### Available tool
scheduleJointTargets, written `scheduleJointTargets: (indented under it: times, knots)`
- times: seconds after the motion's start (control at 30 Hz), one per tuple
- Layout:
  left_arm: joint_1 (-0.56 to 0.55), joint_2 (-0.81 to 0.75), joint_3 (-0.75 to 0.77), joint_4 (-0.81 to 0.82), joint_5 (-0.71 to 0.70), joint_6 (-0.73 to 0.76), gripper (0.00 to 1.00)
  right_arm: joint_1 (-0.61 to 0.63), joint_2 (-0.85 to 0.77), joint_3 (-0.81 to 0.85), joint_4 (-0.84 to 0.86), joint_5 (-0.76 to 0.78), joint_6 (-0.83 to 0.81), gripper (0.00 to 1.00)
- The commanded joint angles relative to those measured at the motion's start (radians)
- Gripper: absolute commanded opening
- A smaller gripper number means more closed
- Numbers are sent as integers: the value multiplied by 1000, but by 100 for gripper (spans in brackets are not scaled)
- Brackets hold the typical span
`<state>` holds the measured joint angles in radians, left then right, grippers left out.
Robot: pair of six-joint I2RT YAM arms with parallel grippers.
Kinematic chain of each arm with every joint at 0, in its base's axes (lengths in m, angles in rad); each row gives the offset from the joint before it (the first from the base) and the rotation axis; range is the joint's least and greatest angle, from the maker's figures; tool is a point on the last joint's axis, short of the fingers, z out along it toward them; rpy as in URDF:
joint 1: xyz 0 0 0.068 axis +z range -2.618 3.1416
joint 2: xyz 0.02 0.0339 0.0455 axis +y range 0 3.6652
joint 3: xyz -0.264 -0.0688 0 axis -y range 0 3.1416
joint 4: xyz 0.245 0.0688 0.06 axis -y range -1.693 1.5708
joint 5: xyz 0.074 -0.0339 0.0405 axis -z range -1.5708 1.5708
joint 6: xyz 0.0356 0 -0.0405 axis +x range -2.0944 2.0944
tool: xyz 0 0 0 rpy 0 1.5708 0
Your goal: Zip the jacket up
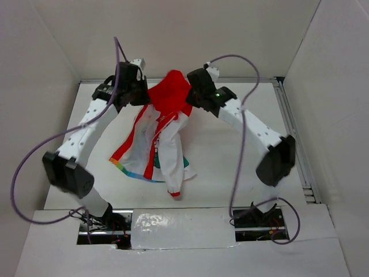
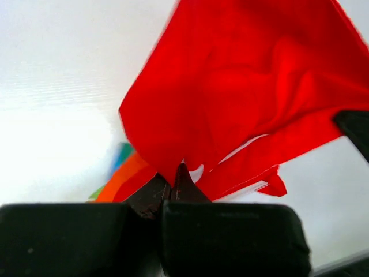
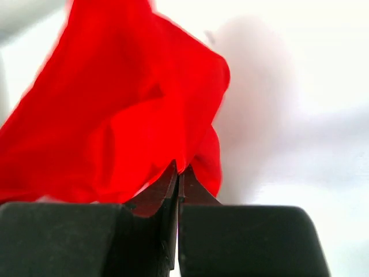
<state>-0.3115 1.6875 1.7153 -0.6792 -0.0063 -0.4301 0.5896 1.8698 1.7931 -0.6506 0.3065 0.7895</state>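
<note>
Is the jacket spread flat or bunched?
Bunched. The left gripper and right gripper pinch the red hood of the jacket; its body drapes crumpled.

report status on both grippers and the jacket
Both shut on the red hood: left gripper, right gripper. The jacket hangs from it, hem bunched on the table, front looks open. No obstruction seen.
</note>
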Motion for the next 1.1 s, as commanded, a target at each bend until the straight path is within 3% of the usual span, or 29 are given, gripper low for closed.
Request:
scheduleJointTargets:
  times: [0.0,0.1,0.23,0.37,0.47,0.57,0.63,0.67,0.77,0.83,0.87,0.9,0.93,0.97,1.07]
  knots:
    - [-76,-178,43,-149,-115,-110,0,117,-328,-27,32,349,-140,0]
    - [-199,-325,72,-212,-161,-145,0,266,-501,-43,52,437,-229,0]
    - [-280,-553,92,-217,-173,-196,0,590,-684,-44,135,667,-383,0]
    - [-281,-751,12,-68,-6,-154,0,877,-706,32,257,862,-553,0]
    - [-279,-818,12,-20,64,-150,0,938,-643,160,199,879,-619,0]
    - [-279,-757,84,-78,48,-159,0,903,-586,224,189,901,-596,0]
    - [-281,-665,122,-126,11,-188,0,799,-561,261,154,860,-525,0]
    - [-281,-632,127,-161,12,-196,0,744,-551,282,55,809,-475,0]
    - [-282,-473,84,-189,-78,-252,0,395,-521,261,-38,485,-320,0]
    - [-281,-405,23,-183,-107,-300,0,272,-499,148,-3,357,-291,0]
    - [-270,-325,4,-157,-109,-311,1,210,-480,108,6,221,-276,0]
    - [-249,-220,-22,-136,-92,-324,9,61,-406,45,23,103,-244,0]
    - [-248,-219,-22,-135,-68,-325,14,59,-405,11,44,102,-237,1]
    - [-220,-93,-5,-141,-43,-334,20,26,-374,-18,57,61,-225,4]
    - [-196,184,153,-239,-38,-383,57,-69,-182,-43,75,-59,-220,25]
